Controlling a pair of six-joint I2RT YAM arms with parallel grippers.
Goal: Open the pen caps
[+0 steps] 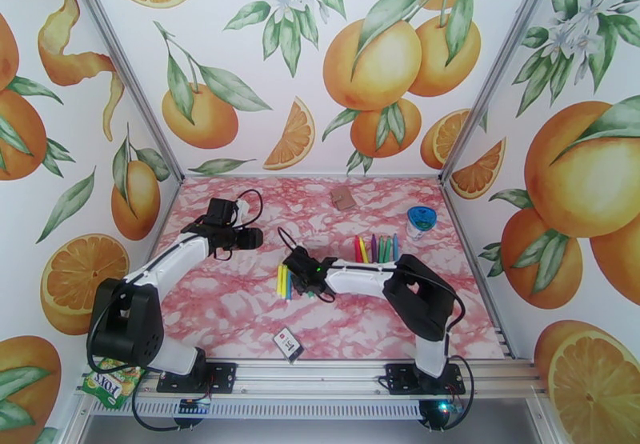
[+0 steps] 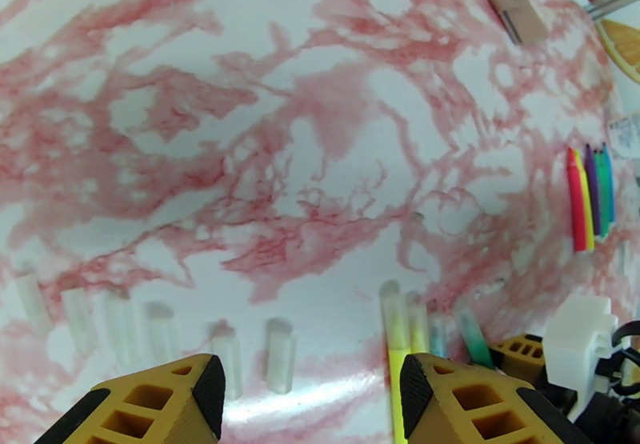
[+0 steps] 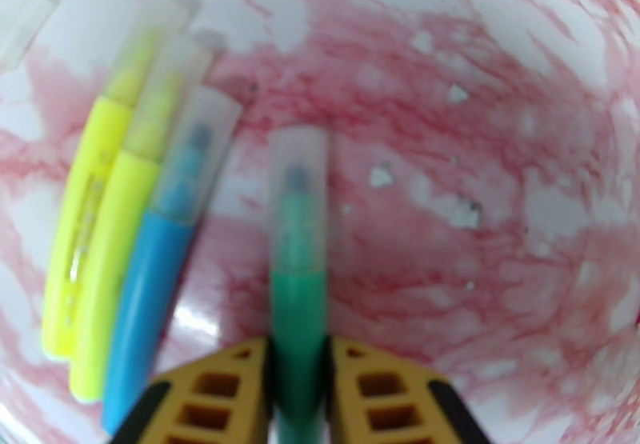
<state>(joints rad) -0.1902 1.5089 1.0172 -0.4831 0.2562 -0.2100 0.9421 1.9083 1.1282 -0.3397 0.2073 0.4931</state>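
Observation:
My right gripper (image 3: pixel 298 362) is shut on a green pen (image 3: pixel 298 302) low over the table, and the pen's clear cap (image 3: pixel 298 162) points away from the fingers. Just left of it lie two yellow pens (image 3: pixel 92 190) and a blue pen (image 3: pixel 152 286), each with a clear cap on. In the top view the right gripper (image 1: pixel 298 271) sits beside these pens (image 1: pixel 282 281). My left gripper (image 2: pixel 312 382) is open with nothing between its fingers, hovering further back and left (image 1: pixel 254 238). Several loose clear caps (image 2: pixel 280 354) lie in a row below it.
A second row of coloured pens (image 1: pixel 376 249) lies at the right, next to a round blue-lidded container (image 1: pixel 421 222). A brown card (image 1: pixel 344 198) lies at the back, a black-and-white card (image 1: pixel 288 344) near the front edge, and a sweets bag (image 1: pixel 112 382) off the front left corner.

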